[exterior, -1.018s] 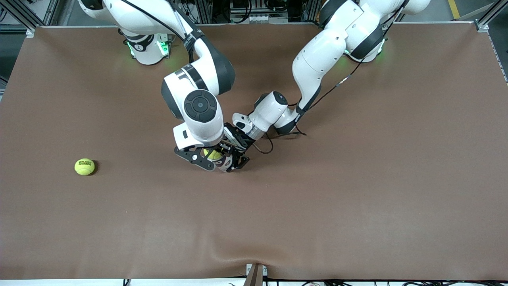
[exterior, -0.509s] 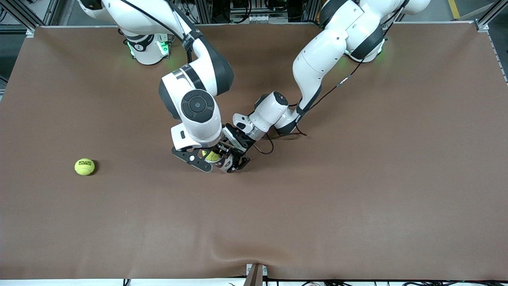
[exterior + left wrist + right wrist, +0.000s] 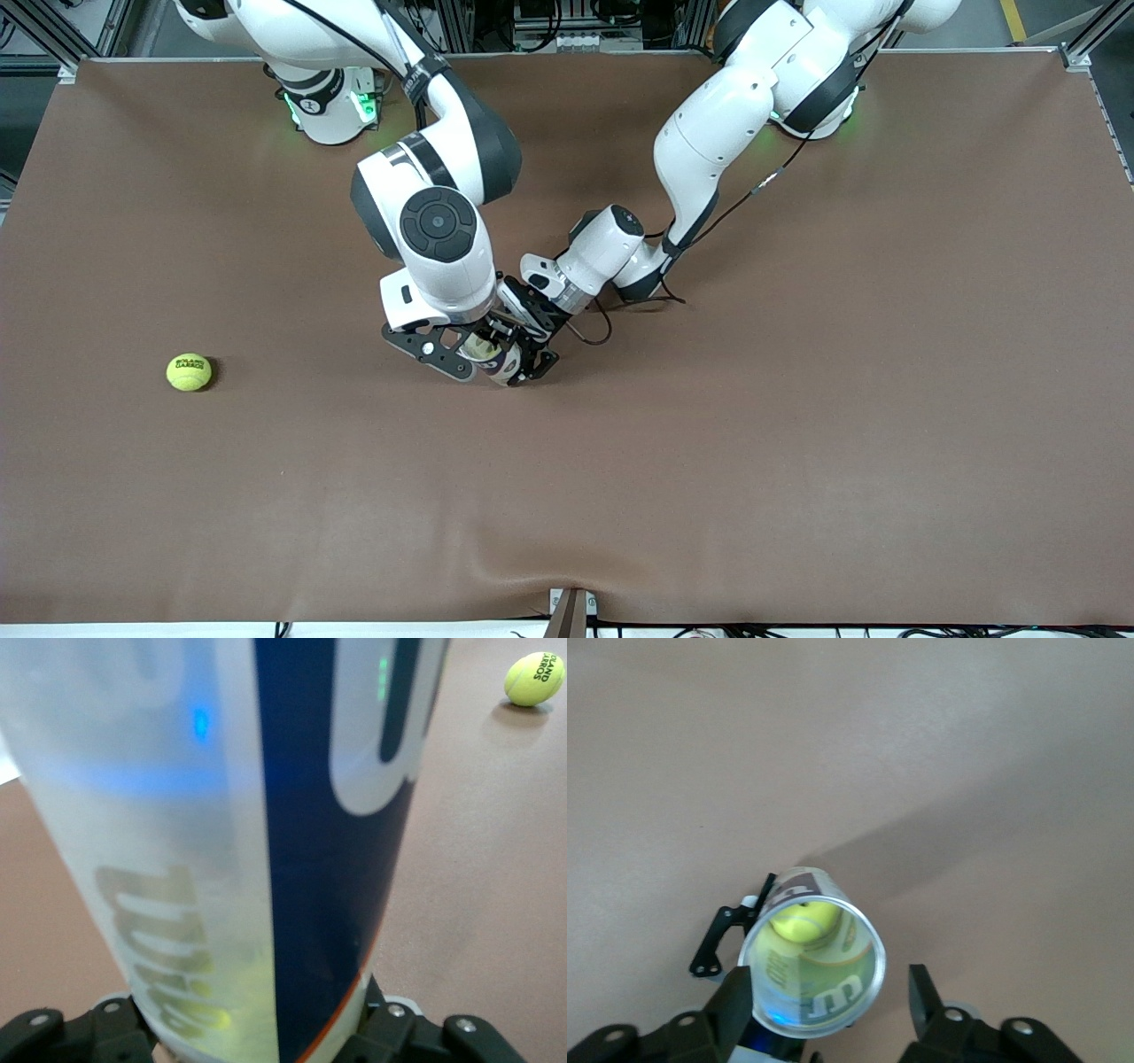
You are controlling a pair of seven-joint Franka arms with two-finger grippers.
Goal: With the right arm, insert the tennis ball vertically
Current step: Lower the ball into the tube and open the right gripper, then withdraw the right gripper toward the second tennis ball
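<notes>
**Ball's in the can, right hand just needs to back off**

So the tennis ball [image 3: 804,921] is sitting down inside the clear tube [image 3: 873,943], which stands upright on the table [image 3: 797,443] about mid-table. My left gripper [image 3: 252,1028] is clamped on the tube's lower wall to steady it. My right gripper [image 3: 828,992] hangs right over the tube's open mouth, fingers apart with nothing in them. I'd call the drop itself pretty much done. The next move, I reckon, is lifting the right hand straight up so a finger doesn't clip the rim and tip the whole thing, while the left hand keeps its hold. There's also a second ball [image 3: 189,372] lying well apart toward the right arm's end of the table, untouched.
</notes>
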